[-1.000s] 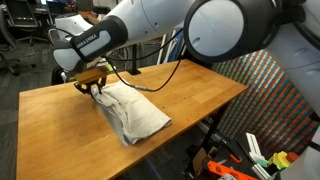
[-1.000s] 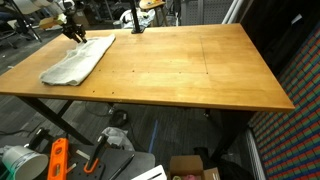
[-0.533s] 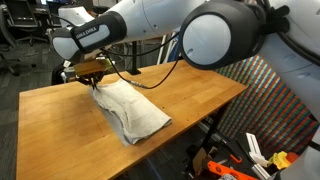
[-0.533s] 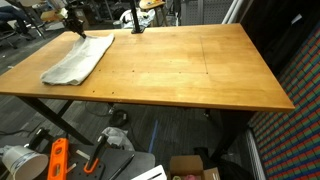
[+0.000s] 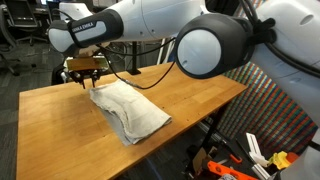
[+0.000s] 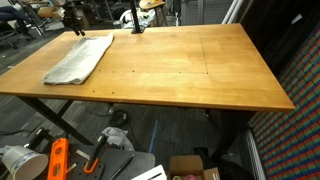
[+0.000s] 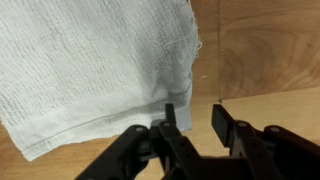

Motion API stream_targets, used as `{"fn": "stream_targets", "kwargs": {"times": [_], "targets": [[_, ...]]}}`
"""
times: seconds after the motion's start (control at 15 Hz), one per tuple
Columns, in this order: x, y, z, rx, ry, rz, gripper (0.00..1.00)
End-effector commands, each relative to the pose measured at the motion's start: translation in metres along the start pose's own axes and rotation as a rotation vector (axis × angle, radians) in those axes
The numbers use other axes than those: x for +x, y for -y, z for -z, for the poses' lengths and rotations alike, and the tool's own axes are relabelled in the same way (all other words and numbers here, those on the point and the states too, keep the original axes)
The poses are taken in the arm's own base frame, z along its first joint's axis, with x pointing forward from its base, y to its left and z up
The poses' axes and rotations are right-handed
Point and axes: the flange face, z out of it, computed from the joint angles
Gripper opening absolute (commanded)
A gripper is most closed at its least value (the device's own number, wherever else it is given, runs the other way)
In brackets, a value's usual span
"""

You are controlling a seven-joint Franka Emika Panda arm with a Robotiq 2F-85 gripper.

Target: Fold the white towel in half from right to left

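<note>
The white towel [image 5: 128, 108] lies folded and a little rumpled on the wooden table [image 5: 190, 95], near one end of it [image 6: 78, 60]. My gripper [image 5: 84, 80] hangs just above the towel's far corner, close to the table's back edge [image 6: 73, 22]. In the wrist view the towel [image 7: 90, 60] fills the upper left, its hem reaching the left finger [image 7: 168, 112]. The gripper [image 7: 193, 110] is open, with a corner of the towel and bare wood showing between the jaws. Nothing is held.
Most of the tabletop [image 6: 190, 70] is bare wood. The table edge [image 7: 270, 95] runs just behind the gripper. On a dark side table lies an orange tool, and on the floor below lie a cardboard box [image 6: 190, 168] and other clutter. A patterned panel [image 5: 270, 90] stands beside the table.
The gripper has risen off the towel's far corner and drawn slightly back toward the table edge. The towel stays flat where it lay.
</note>
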Motion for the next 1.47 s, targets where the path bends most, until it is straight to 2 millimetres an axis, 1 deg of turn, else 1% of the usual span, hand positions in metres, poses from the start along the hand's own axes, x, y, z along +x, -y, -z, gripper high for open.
{"fn": "stream_targets", "kwargs": {"times": [0.0, 0.13, 0.2, 0.27, 0.4, 0.53, 0.8, 0.87, 0.93, 1.07, 1.13, 1.2, 1.27, 1.4], "targets": [[0.015, -0.008, 0.008, 0.023, -0.035, -0.065, 0.76], [0.023, -0.021, 0.009, 0.005, -0.058, -0.076, 0.91], [0.027, -0.033, 0.008, -0.005, -0.04, -0.075, 0.98], [0.03, -0.043, 0.006, -0.006, -0.027, -0.08, 1.0], [0.031, -0.065, 0.002, 0.018, 0.044, -0.056, 1.0], [0.031, -0.081, -0.001, 0.051, 0.093, -0.007, 1.0], [0.025, -0.108, -0.003, 0.134, 0.189, 0.138, 1.0], [0.023, -0.115, -0.002, 0.154, 0.2, 0.186, 0.75], [0.02, -0.122, -0.001, 0.162, 0.214, 0.215, 0.73], [0.014, -0.138, 0.001, 0.16, 0.218, 0.243, 0.58], [0.009, -0.146, 0.005, 0.157, 0.223, 0.256, 0.49], [0.006, -0.154, 0.008, 0.15, 0.224, 0.263, 0.42], [0.001, -0.16, 0.01, 0.145, 0.229, 0.272, 0.33], [-0.014, -0.173, 0.015, 0.149, 0.281, 0.301, 0.19]]}}
